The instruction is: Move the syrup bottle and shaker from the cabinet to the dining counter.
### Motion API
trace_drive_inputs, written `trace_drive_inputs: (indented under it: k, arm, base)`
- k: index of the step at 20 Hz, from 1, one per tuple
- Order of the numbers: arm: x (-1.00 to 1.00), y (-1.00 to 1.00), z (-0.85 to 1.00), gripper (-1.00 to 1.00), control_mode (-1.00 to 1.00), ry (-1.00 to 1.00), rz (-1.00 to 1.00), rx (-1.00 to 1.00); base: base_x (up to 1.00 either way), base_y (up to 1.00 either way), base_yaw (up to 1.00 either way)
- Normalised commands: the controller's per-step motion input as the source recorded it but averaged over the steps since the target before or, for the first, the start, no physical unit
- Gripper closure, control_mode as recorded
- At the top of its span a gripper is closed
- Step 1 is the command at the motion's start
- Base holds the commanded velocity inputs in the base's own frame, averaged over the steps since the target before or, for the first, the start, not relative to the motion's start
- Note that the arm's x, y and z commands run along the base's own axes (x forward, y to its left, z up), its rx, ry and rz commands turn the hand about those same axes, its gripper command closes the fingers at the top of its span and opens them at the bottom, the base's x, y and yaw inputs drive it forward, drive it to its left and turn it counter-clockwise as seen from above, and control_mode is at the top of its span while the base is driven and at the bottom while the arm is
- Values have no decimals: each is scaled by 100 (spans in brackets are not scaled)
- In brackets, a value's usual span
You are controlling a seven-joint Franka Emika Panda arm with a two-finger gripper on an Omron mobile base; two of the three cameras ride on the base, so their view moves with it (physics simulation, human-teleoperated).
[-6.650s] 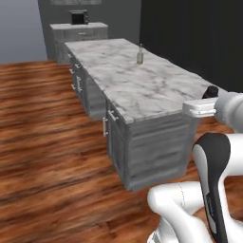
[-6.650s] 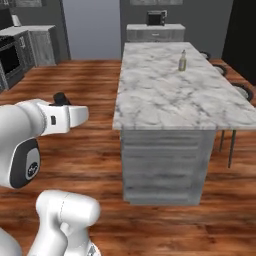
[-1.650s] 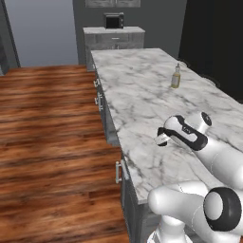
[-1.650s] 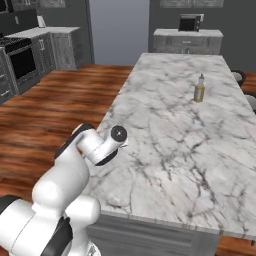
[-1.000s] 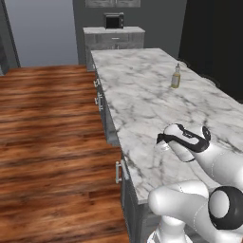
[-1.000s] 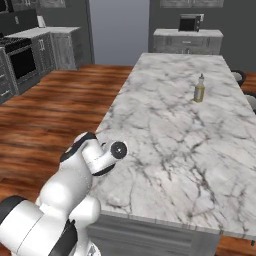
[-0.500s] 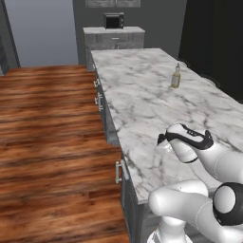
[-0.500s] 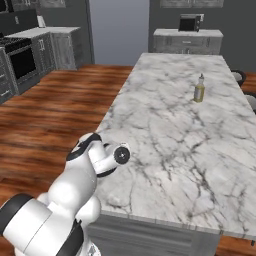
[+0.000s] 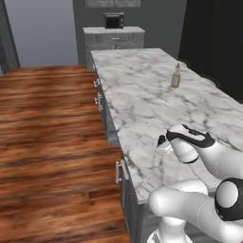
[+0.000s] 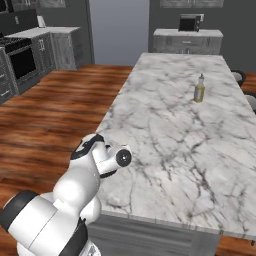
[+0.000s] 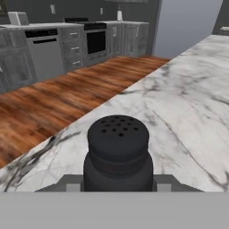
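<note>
One small, nearly black shaker with a rounded, perforated top sits right in front of my hand camera, its ribbed collar and squat body matte and dark. It stands upright between the gripper fingers, which press against its sides low down: I read the fingers as clenched on the shaker. Its base is hidden, so I cannot tell whether it touches the stone.

Behind it runs the dining counter, a broad slab of white marble with grey veins, smooth and flat. Beyond its edge I see reddish-brown wooden floor planks with visible grain and a run of grey panelled kitchen units with a dark oven.

From the left base view I get what the hand camera misses: the glossy white arm bent low over the counter's near end by its left edge, grey drawers with silver handles below the top, and a slim yellowish-green bottle standing upright far up the marble, well apart from the gripper. A black microwave sits on a grey unit beyond.

In the right base view the same bottle stands near the far right side, and the arm's rounded wrist hides the shaker.
</note>
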Motion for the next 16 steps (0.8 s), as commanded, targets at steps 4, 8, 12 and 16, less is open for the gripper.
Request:
trace_drive_inputs:
  k: [4,8,12,16]
  arm:
    - [0,0,-1,-100,-100,0,0,0]
    - [0,0,0,-100,-100,0,0,0]
    - [0,0,0,-100,-100,0,0,0]
    - [-1,0,13,-100,-100,0,0,0]
  base:
    - [0,0,0]
    - [0,0,0]
    - [0,0,0]
    - [0,0,0]
